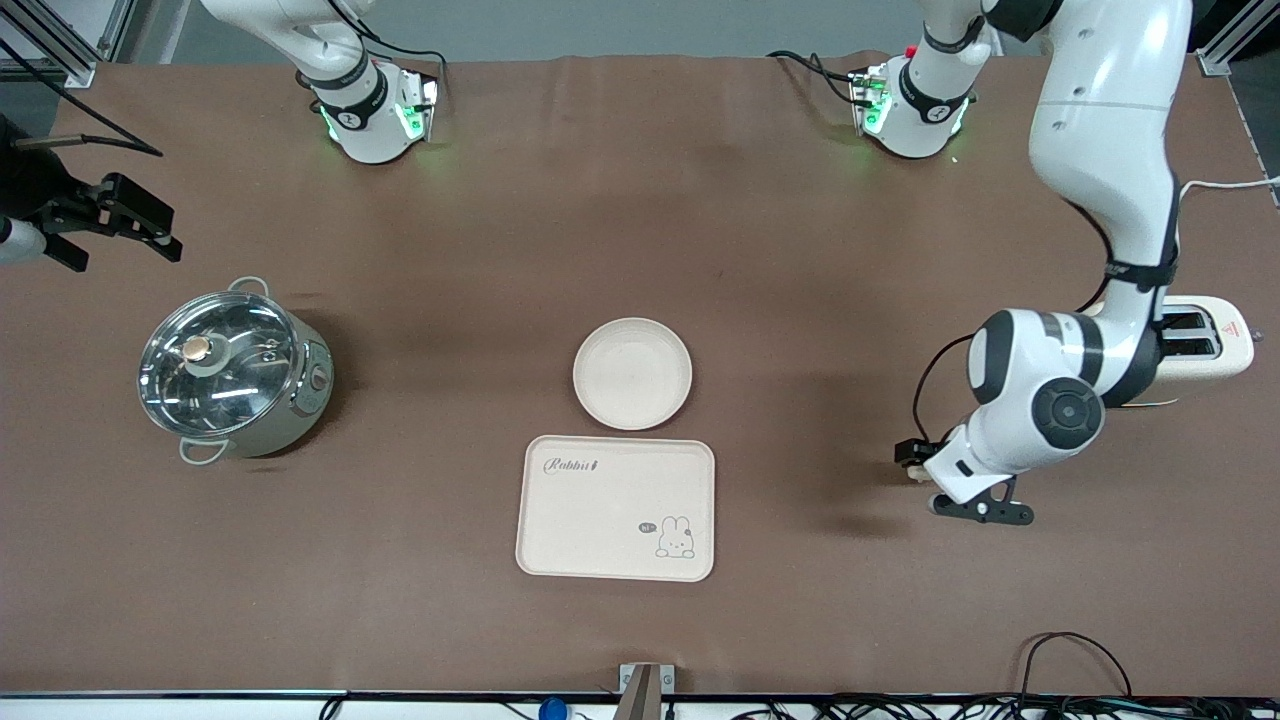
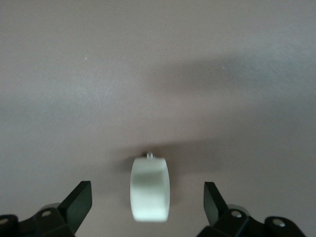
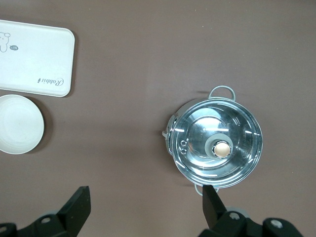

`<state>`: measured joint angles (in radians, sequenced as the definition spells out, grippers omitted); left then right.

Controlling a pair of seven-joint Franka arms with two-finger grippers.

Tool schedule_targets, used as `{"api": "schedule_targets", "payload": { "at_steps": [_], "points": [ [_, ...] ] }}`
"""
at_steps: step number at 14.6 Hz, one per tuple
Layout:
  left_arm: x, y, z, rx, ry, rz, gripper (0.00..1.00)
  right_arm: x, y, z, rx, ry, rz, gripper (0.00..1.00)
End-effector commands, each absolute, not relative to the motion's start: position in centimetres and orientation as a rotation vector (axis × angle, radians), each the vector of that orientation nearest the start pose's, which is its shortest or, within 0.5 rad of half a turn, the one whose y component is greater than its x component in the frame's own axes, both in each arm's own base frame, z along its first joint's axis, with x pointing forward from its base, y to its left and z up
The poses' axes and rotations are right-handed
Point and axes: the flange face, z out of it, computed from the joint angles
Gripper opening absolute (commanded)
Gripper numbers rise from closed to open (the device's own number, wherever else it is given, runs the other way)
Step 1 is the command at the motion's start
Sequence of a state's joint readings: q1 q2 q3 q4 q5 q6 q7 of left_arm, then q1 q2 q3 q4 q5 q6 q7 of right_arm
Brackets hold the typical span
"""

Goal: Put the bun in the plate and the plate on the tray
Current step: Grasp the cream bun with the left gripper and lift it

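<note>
Glossy white arms w/ black joint bands, black cables, green-lit bases, black hands w/ screws.

The empty plate [image 1: 632,373] sits beside the tray [image 1: 615,507], farther from the front camera.

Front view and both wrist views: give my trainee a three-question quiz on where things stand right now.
1. True or false: the bun already lies in the plate.
2. The left claw is: A) shut on the bun; B) open with a finger on either side of the bun; C) over the tray.
3. Fill in: the right claw hangs open at the right arm's end of the table, close to the lidded ____.

Key:
1. False. The plate is bare; the bun lies on the table between the left claw's fingers.
2. B.
3. Pot. The plate sits on the table beside the tray, farther from the front camera, not on it.
</note>
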<state>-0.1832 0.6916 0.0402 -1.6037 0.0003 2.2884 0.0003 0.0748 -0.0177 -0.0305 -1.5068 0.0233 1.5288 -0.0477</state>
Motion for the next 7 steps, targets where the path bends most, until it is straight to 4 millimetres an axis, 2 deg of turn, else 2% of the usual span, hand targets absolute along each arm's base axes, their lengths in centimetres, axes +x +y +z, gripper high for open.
{"api": "schedule_targets", "payload": {
  "at_steps": [1,3,4,7],
  "points": [
    [67.8,-9.7,21.8,-3.120,0.216,-0.007,1.00,54.2,2.7,66.3,-3.103,-0.137,-0.069,1.00],
    [66.9,-9.7,20.1,-3.166,0.138,-0.048,0.97,54.3,2.2,66.3,-3.104,-0.122,-0.072,1.00],
    [66.4,-9.7,19.5,-3.173,0.126,-0.070,0.88,54.3,2.1,66.2,-3.104,-0.120,-0.069,1.00],
    [65.8,-10.1,19.0,-3.178,0.147,-0.079,0.40,54.3,1.8,66.3,-3.109,-0.113,-0.072,1.00]
  ]
}}
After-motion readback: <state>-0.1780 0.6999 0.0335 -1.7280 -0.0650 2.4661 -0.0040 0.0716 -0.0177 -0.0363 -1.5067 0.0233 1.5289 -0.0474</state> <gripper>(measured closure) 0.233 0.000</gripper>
